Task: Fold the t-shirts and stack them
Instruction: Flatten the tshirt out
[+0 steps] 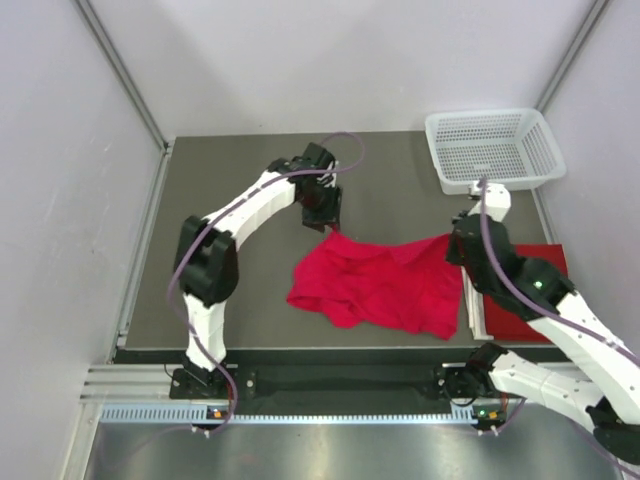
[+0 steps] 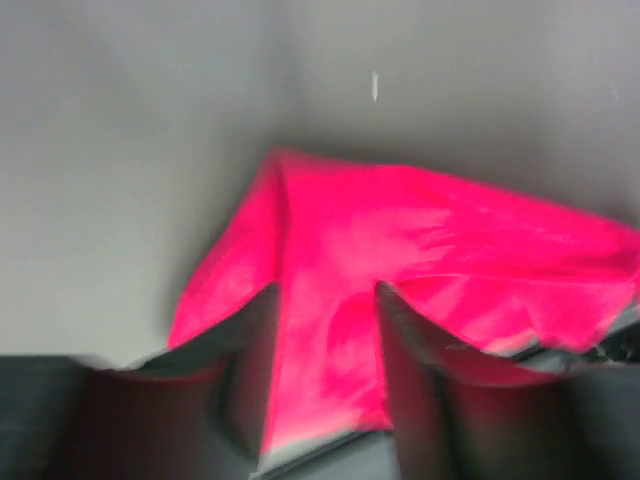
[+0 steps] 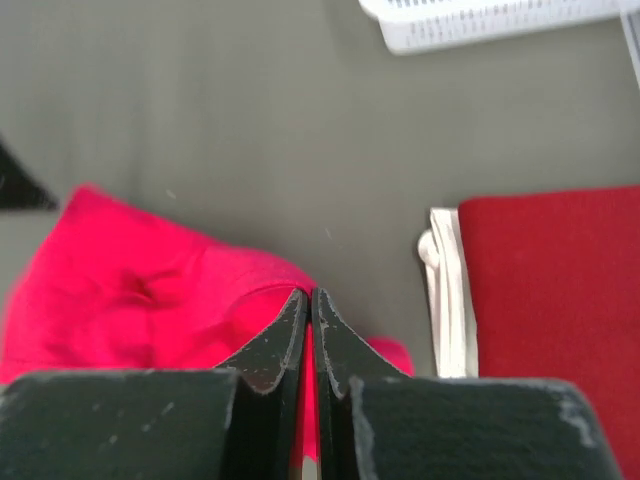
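Note:
A crumpled bright red t-shirt (image 1: 385,283) lies mid-table, also in the left wrist view (image 2: 420,230) and the right wrist view (image 3: 130,290). My left gripper (image 1: 325,215) hovers over its far-left corner. Its jaws (image 2: 325,290) stand apart, with red cloth showing in the gap beneath them. My right gripper (image 1: 462,245) sits at the shirt's far-right corner, which rises up to it. Its fingers (image 3: 310,293) are pressed together with a sliver of red cloth between them. A second red t-shirt (image 1: 530,310) lies folded flat at the right edge (image 3: 555,300).
A white mesh basket (image 1: 492,148) stands at the back right corner, its rim visible from the right wrist (image 3: 480,20). A white strip (image 3: 450,300) borders the folded shirt's left side. Grey walls enclose the dark table (image 1: 240,250).

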`<state>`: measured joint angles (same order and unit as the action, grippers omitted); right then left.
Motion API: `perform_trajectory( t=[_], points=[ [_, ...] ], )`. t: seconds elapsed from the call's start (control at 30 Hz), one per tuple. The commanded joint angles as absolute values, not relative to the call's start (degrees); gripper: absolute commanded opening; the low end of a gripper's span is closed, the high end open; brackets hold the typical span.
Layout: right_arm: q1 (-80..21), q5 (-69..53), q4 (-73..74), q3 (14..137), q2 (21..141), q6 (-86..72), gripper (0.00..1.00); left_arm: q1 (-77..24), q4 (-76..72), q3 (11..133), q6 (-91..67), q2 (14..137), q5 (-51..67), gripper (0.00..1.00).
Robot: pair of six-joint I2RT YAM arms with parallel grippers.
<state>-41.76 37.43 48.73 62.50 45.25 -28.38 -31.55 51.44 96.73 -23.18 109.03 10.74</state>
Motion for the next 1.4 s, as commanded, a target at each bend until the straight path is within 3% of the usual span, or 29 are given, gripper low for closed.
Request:
perform_trajectory(
  t=[0.0, 0.1, 0.23, 0.4, 0.53, 0.73, 1.37],
  points=[
    [-40.78, 40.61, 43.86, 60.74, 46.58, -30.41, 0.00, -32.95, 50.62, 105.64, -21.71, 114.43, 12.43, 0.53],
    [-40.34, 40.43, 43.59, 60.21, 47.11, -29.88, 0.00, -36.20, 47.21, 99.78, -22.94, 106.99, -5.15, 0.59],
    [-39.20, 38.59, 42.63, 60.21, 47.11, -29.27, 0.00, -44.70, 41.75, 85.91, -24.60, 95.12, -16.93, 0.52],
    [-38.50, 35.86, 41.92, 59.77, 46.06, -29.62, 0.00, -54.91, 39.82, 78.58, -28.04, 89.13, -18.98, 0.42],
    [-38.23, 34.98, 41.92, 59.50, 44.65, -30.06, 0.00, -64.75, 38.15, 74.36, -25.67, 90.08, -24.07, 0.46],
    [-37.88, 34.01, 42.63, 58.54, 42.98, -31.02, 0.00, -71.27, 34.98, 73.30, -24.08, 96.50, -26.89, 0.50],
    [-37.79, 33.92, 43.86, 58.62, 40.26, -30.94, 0.00, -72.42, 30.59, 73.12, -23.73, 104.68, -31.81, 0.49]
  ],
)
